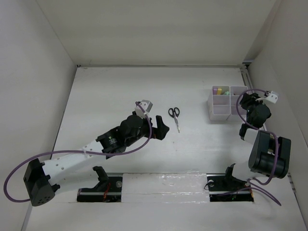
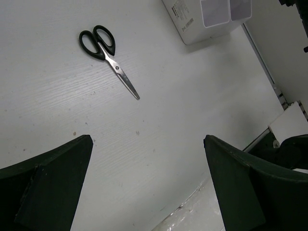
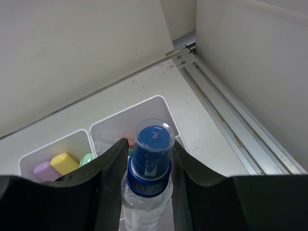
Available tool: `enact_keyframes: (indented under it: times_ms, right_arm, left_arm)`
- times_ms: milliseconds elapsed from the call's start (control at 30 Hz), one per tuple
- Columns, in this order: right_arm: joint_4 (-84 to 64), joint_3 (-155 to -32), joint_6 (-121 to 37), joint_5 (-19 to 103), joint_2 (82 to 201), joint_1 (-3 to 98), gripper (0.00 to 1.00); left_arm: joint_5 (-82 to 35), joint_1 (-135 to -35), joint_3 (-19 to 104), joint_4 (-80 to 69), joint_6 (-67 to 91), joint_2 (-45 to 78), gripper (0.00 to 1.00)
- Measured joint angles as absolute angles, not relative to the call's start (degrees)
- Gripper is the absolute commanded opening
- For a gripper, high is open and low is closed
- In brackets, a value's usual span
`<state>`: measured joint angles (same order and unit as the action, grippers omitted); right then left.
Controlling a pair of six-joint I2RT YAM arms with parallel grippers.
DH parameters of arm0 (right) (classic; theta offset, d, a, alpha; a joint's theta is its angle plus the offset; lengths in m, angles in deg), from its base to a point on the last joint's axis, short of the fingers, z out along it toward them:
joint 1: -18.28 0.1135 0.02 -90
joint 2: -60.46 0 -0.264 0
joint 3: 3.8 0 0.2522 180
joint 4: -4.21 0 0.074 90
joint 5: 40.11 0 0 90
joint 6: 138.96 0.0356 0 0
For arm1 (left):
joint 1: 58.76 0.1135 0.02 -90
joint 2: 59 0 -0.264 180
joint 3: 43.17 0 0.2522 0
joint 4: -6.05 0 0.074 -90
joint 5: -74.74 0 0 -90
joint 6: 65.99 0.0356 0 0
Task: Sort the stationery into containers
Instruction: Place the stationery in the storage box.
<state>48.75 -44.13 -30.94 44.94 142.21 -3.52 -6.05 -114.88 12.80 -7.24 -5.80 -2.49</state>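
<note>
The black-handled scissors [image 1: 174, 115] lie shut on the table, also in the left wrist view [image 2: 103, 45]. My left gripper [image 1: 162, 127] is open and empty just left of them [image 2: 149, 183]. The white organizer [image 1: 217, 114] stands at the right; its side shows in the left wrist view [image 2: 192, 29]. My right gripper [image 1: 246, 103] is shut on the small blue-capped bottle [image 3: 151, 159] and holds it upright above the organizer's right side [image 3: 159, 103]. Pink [image 3: 43, 169], yellow [image 3: 65, 162] and green [image 3: 86, 159] sticks stand in a far compartment. Something red [image 3: 129, 142] shows in the adjoining compartment.
White walls enclose the table at the back and both sides. A metal rail [image 3: 231, 130] runs along the right wall beside the organizer. The arm bases [image 1: 103, 185] sit at the near edge.
</note>
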Motion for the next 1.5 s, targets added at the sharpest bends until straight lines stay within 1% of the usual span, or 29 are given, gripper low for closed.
enact_keyframes:
  times_ms: [33,200,267,367,433,700,733,800,867,1100,1333,1433,1500]
  right_arm:
    - [48.54,-44.35,-30.91,44.96,142.21,-3.52,0.28]
    - [47.68,-44.85,-30.91,44.96,142.21,-3.52,0.28]
    - [47.6,-44.85,-30.94,44.94,142.21,-3.52,0.25]
    - [47.62,-44.85,-30.96,44.94,142.21,-3.52,0.24]
    - [47.64,-44.85,-30.96,44.9,142.21,-3.52,0.27]
    - [47.66,-44.85,-31.0,44.13,142.21,-3.83,0.29]
    - [47.66,-44.85,-31.15,43.87,142.21,-3.92,0.25]
    - [47.64,-44.85,-31.42,43.19,142.21,-3.92,0.19]
    - [47.22,-45.01,-31.74,42.56,142.21,-3.92,0.18]
    - [44.71,-45.77,-33.1,41.51,140.84,-3.92,0.07]
    - [40.56,-46.62,-34.78,42.32,138.26,-3.74,0.07]
    - [38.81,-46.75,-35.26,43.02,137.95,-3.37,0.09]
    - [37.98,-46.75,-35.33,43.37,137.93,-3.18,0.09]
  left_arm:
    - [-6.05,-114.9,12.85,-7.21,-5.67,-2.44,1.0]
    - [-6.07,-114.9,13.18,-7.28,-5.38,-2.12,1.0]
    - [-6.05,-114.9,13.26,-7.32,-5.36,-2.09,1.0]
    - [-6.03,-114.9,13.37,-7.28,-5.34,-2.07,1.0]
    - [-6.03,-114.9,13.37,-7.3,-5.34,-1.9,1.0]
    - [-5.79,-114.9,13.57,-7.56,-5.23,-1.18,1.0]
    - [-5.75,-114.9,13.64,-7.54,-5.21,-0.98,1.0]
    - [-5.75,-114.9,13.77,-7.56,-5.18,-0.65,1.0]
    - [-5.75,-114.9,13.81,-7.67,-5.18,-0.43,1.0]
    - [-5.72,-114.9,14.14,-7.76,-5.16,0.2,1.0]
    - [-5.72,-114.9,14.49,-8.05,-5.14,0.66,1.0]
    - [-5.72,-114.9,14.75,-8.05,-5.12,1.08,1.0]
    - [-5.72,-114.9,14.75,-8.05,-5.12,1.18,1.0]
